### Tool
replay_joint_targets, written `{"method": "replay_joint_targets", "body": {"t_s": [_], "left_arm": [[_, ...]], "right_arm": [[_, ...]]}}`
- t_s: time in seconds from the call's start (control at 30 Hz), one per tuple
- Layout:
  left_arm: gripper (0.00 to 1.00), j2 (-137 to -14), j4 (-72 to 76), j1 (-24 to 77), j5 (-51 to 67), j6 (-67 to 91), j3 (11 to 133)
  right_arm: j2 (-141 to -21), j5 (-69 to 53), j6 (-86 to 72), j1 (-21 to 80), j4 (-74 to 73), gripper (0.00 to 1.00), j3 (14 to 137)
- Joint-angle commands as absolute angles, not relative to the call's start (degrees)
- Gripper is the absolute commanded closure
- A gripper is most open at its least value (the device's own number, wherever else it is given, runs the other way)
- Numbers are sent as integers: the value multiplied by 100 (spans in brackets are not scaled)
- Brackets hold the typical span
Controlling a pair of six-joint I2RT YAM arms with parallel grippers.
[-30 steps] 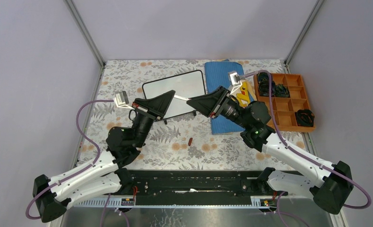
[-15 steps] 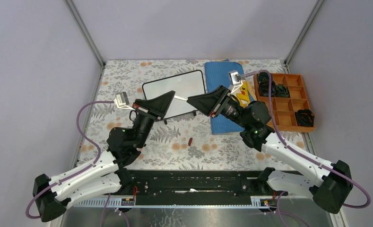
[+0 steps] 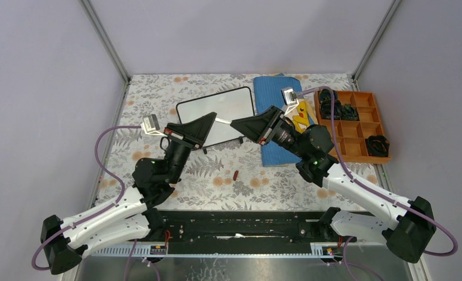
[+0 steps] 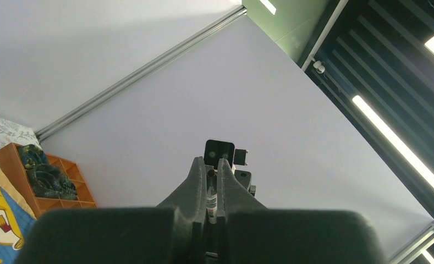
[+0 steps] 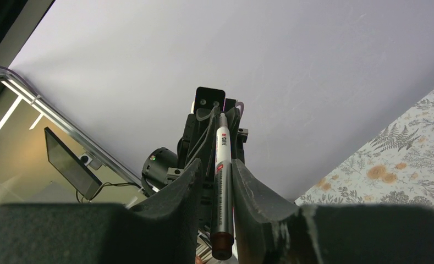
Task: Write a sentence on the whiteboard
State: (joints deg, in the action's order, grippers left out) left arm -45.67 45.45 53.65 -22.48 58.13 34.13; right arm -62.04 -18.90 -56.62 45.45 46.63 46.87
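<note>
Two arms meet nose to nose above one whiteboard, which lies flat at the far middle of a floral table, its right edge just beside one blue cloth. From overhead, the left gripper and right gripper point at each other, with one pale marker bridging the short gap between them. One orange tray sits at the far right, and one small red-brown piece lies alone nearer the arm bases. The wrist cameras show the jaws close up. On the left, the two fingers are clamped together on the marker's slim end. On the right, the fingers flank the marker closely, its red-brown end nearest the lens, but I cannot tell whether they pinch it.
</note>
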Motion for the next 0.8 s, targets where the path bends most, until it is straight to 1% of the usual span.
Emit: {"method": "replay_joint_targets", "body": {"t_s": [0.0, 0.2, 0.5, 0.6, 0.77], "left_arm": [[100, -4549, 4833, 5425, -2430, 5620, 3356], [100, -4550, 4822, 5452, -2456, 5612, 3331], [100, -4545, 4824, 5478, -2495, 5569, 3329], [100, -4561, 4824, 5478, -2491, 5571, 3324], [100, -4556, 4774, 5485, -2491, 5547, 3360]], "right_arm": [[-6181, -1747, -5741, 4607, 5098, 68, 4872], [-6172, -1656, -5751, 4620, 5102, 68, 4853], [-6209, -1703, -5801, 4617, 5133, 75, 4843], [-6220, -1726, -5801, 4620, 5128, 80, 4850], [-6241, -1792, -5809, 4615, 5104, 96, 4865]]}}
